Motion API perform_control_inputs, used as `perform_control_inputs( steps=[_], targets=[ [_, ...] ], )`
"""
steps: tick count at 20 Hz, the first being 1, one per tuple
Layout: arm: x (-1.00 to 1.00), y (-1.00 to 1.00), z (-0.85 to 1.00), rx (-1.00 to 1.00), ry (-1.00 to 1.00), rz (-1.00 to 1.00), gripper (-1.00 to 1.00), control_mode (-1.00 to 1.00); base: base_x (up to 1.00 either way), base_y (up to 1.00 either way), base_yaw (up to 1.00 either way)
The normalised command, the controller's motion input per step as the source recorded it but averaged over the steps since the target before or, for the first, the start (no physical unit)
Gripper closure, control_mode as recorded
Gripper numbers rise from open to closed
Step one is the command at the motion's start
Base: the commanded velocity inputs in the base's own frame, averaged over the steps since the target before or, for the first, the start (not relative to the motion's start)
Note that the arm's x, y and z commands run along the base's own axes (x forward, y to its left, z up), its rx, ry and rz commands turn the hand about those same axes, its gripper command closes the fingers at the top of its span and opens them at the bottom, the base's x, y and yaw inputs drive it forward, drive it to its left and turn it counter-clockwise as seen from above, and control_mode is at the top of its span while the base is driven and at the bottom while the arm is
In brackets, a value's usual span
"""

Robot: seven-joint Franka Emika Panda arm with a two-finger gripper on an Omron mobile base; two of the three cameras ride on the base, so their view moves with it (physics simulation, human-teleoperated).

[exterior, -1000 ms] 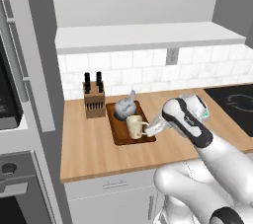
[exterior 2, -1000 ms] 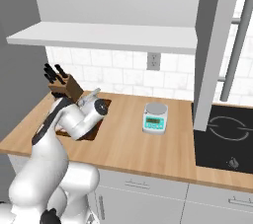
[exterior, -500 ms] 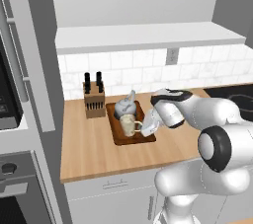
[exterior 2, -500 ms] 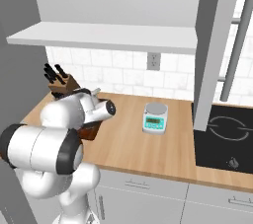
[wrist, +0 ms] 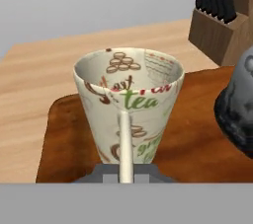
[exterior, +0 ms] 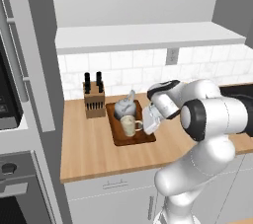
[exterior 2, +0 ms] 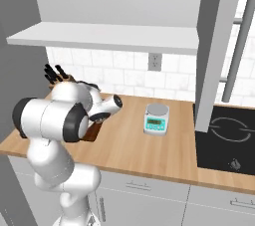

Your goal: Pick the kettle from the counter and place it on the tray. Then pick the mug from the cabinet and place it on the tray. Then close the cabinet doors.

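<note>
The cream mug [wrist: 129,94] with brown and green lettering stands upright on the dark-brown tray [wrist: 64,134], its loop handle facing the hand. My gripper [wrist: 125,173] is shut on that handle, a fingertip close on each side. In the left base view the gripper [exterior: 144,125] sits at the mug's [exterior: 129,125] right side. The grey kettle [exterior: 124,108] stands on the tray's [exterior: 141,139] back half, just behind the mug. Both cabinet doors stand open: one panel [exterior: 38,55] at the left, the other [exterior 2: 215,46] at the right with its bar handle [exterior 2: 238,56].
A knife block [exterior: 94,100] with black handles stands on the counter [exterior: 89,154] left of the tray. A small green-and-white scale [exterior 2: 156,118] sits mid-counter, with a black cooktop [exterior 2: 226,140] beyond it. The cabinet's underside [exterior: 148,36] hangs over the work area.
My arm's elbow has swung from low on the right to up over the counter. The gripper has stayed at the mug's handle, and the mug has shifted a little to the left on the tray; the kettle has not moved.
</note>
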Motion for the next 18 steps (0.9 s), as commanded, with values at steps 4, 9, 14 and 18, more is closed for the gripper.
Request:
perform_control_inputs(
  steps=[4, 9, 14, 18],
  targets=[
    [0.12, 0.00, -0.05, -0.06, -0.14, 0.11, 1.00, -1.00, 0.00, 0.00, 0.00],
    [-0.10, -0.01, -0.13, -0.12, -0.16, 0.12, 1.00, -1.00, 0.00, 0.00, 0.00],
    [-0.13, -0.04, -0.05, -0.10, -0.12, 0.04, -1.00, -1.00, 0.00, 0.00, 0.00],
    [0.00, -0.20, 0.13, -0.01, -0.05, 0.00, -1.00, -1.00, 0.00, 0.00, 0.00]
  ],
)
